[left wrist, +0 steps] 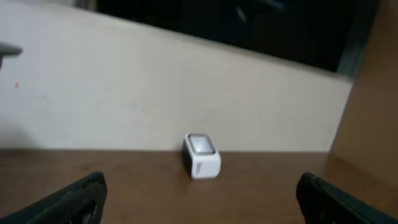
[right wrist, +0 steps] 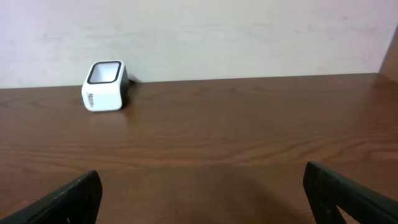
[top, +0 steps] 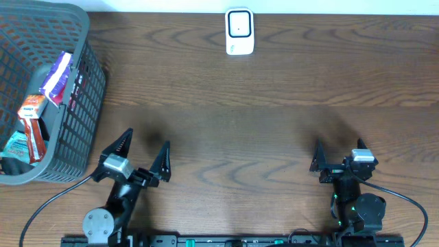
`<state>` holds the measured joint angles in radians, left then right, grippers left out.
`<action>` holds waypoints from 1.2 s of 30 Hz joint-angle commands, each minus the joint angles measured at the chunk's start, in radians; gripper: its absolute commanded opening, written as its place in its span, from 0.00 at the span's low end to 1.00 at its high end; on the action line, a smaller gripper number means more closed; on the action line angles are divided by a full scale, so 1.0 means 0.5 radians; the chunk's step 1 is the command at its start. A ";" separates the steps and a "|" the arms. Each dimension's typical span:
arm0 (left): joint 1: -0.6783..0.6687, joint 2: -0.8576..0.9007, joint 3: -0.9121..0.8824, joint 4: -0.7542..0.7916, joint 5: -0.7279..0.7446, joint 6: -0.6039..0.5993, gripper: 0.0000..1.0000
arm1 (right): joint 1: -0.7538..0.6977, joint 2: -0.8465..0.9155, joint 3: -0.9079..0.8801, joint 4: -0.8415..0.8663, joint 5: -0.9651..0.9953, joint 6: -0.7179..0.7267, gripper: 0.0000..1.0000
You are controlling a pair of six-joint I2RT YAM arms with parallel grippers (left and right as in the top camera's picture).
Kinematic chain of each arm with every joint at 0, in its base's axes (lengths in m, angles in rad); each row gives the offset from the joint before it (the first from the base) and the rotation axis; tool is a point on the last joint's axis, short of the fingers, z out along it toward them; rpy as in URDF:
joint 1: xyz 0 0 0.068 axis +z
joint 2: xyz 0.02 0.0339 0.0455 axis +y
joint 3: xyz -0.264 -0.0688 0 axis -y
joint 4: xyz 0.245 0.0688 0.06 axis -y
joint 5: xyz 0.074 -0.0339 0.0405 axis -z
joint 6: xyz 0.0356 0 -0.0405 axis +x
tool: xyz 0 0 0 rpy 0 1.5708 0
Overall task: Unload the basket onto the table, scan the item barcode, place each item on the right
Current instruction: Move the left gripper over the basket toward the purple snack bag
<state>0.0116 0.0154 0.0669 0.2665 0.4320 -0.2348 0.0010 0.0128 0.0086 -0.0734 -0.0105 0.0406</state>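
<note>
Overhead view: a dark, wood-grain table (top: 274, 103) with a small, boxy white barcode scanner (top: 239, 31) at the centre of the far edge. Its framed window tilts up toward the arms, probably so a barcode can be shown to it. A grey plastic mesh basket (top: 88, 41) sits at the left and holds glossy snack packets (top: 56, 75), purple-white and orange; these are the items to scan, none lifted yet. The left gripper (top: 147, 138) sits just beside the basket, fingers spread wide and empty. The right gripper (top: 338, 145), well apart, is likewise spread and empty.
</note>
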 commanded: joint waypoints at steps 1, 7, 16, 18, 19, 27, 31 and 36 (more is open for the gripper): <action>0.011 0.044 0.205 -0.027 -0.043 -0.066 0.98 | -0.016 -0.003 -0.006 -0.004 0.009 -0.018 0.99; 0.010 0.483 0.766 -0.671 -0.130 -0.057 0.98 | -0.015 -0.003 -0.006 -0.004 0.009 -0.018 0.99; 0.010 1.015 1.117 -0.673 0.507 0.117 0.98 | -0.015 -0.003 -0.006 -0.004 0.009 -0.018 0.99; 0.012 1.081 1.198 -0.669 0.482 0.169 0.98 | -0.015 -0.003 -0.006 -0.004 0.009 -0.018 0.99; 0.012 1.122 1.260 -0.709 0.434 0.168 0.98 | -0.016 -0.003 -0.006 -0.004 0.009 -0.018 0.99; 0.012 1.718 2.227 -1.733 -0.309 0.371 0.98 | -0.015 -0.003 -0.006 -0.004 0.009 -0.018 0.99; 0.012 1.899 2.460 -1.917 -0.314 0.526 0.98 | -0.015 -0.003 -0.006 -0.004 0.009 -0.018 0.99; 0.032 2.023 2.503 -1.869 -0.466 0.359 0.98 | -0.015 -0.003 -0.006 -0.004 0.009 -0.018 0.99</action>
<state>0.0128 0.9905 1.2819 -0.6666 0.2874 -0.0216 0.0010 0.0128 0.0082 -0.0727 -0.0105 0.0406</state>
